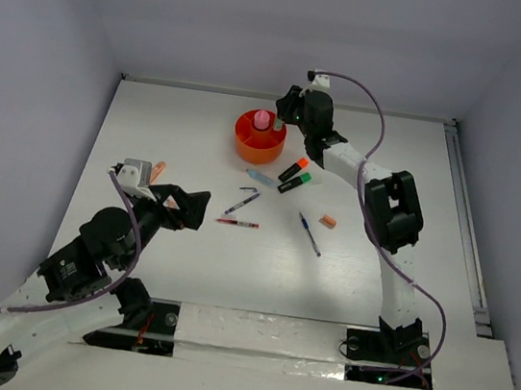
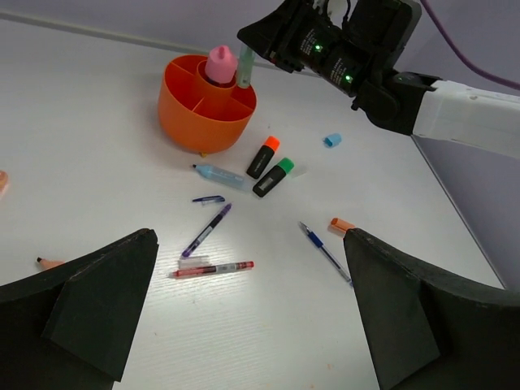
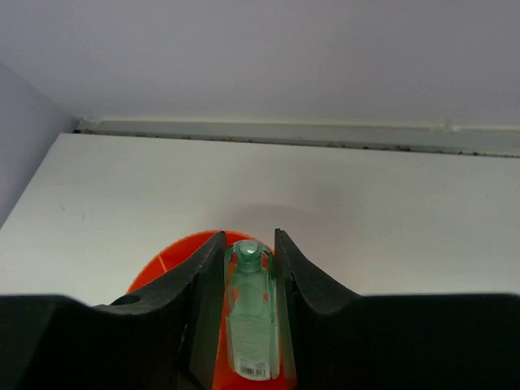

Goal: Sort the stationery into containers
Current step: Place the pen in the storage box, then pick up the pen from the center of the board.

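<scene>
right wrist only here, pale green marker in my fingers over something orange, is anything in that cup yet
Observer: Yes, a pink bottle-like piece stands upright in the orange cup, close to your pale green marker.
Operator: left arm in my way
Observer: No, the left gripper hangs open and empty over the near left of the table.
Operator: what's closest to the cup
Observer: A light-blue marker lies on the table just on the cup's near side.

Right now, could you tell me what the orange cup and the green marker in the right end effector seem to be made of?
Orange cup: probably moulded plastic, even colour, dull sheen. Green marker: seemingly translucent plastic, pale, see-through, with a printed label.
</scene>
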Robot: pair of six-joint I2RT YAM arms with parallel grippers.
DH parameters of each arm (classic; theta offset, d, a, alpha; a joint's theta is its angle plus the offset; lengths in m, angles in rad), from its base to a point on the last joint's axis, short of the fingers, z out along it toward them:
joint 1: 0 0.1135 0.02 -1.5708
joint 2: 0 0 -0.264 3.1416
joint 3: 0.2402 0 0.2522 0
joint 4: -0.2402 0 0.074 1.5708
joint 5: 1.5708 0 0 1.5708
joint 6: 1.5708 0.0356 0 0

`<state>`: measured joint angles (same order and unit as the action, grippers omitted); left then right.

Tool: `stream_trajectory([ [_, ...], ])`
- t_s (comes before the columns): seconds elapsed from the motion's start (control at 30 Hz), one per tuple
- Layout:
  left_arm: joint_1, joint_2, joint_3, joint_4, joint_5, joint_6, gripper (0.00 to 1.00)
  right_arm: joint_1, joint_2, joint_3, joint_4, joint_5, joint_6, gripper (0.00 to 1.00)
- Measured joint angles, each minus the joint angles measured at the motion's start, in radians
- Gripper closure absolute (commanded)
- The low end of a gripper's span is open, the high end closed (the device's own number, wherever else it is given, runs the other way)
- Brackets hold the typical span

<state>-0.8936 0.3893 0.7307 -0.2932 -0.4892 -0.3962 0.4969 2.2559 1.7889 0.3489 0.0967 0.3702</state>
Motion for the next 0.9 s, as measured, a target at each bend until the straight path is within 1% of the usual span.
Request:
stream_trajectory([
  [0.07,0.004,0.007,0.001,-0.005,-0.011,-0.007,0.01,0.0,0.0,-0.008,-0.003,-0.001,0.0,0.56],
  [0.27,0.005,0.029,0.005,-0.01,-0.037,-0.033,0.01,0.0,0.0,-0.019,-0.004,-0.005,0.0,0.51],
  [0.43,0.005,0.045,0.005,-0.014,-0.067,-0.073,0.02,0.0,-0.009,-0.029,-0.005,-0.008,-0.002,0.5],
  [0.47,0.005,0.047,0.005,-0.013,-0.075,-0.086,0.04,0.0,-0.018,-0.04,-0.005,-0.008,-0.004,0.5],
  [0.53,0.005,0.053,0.003,-0.008,-0.092,-0.114,0.07,0.0,-0.053,-0.075,-0.006,-0.009,-0.009,0.5],
  [0.63,0.005,0.08,-0.008,0.022,-0.122,-0.157,0.12,0.0,-0.136,-0.142,-0.016,-0.015,-0.017,0.56],
  [0.67,0.005,0.101,-0.013,0.034,-0.135,-0.172,0.13,-0.002,-0.179,-0.17,-0.027,-0.02,-0.021,0.63],
  [0.7,0.005,0.127,-0.016,0.043,-0.146,-0.187,0.14,-0.003,-0.214,-0.187,-0.035,-0.027,-0.026,0.65],
  [0.8,0.015,0.216,-0.028,0.065,-0.178,-0.232,0.21,-0.006,-0.334,-0.221,-0.07,-0.064,-0.039,0.68],
  [0.9,0.065,0.306,-0.04,0.086,-0.185,-0.269,0.28,-0.006,-0.443,-0.232,-0.112,-0.111,-0.053,0.69],
])
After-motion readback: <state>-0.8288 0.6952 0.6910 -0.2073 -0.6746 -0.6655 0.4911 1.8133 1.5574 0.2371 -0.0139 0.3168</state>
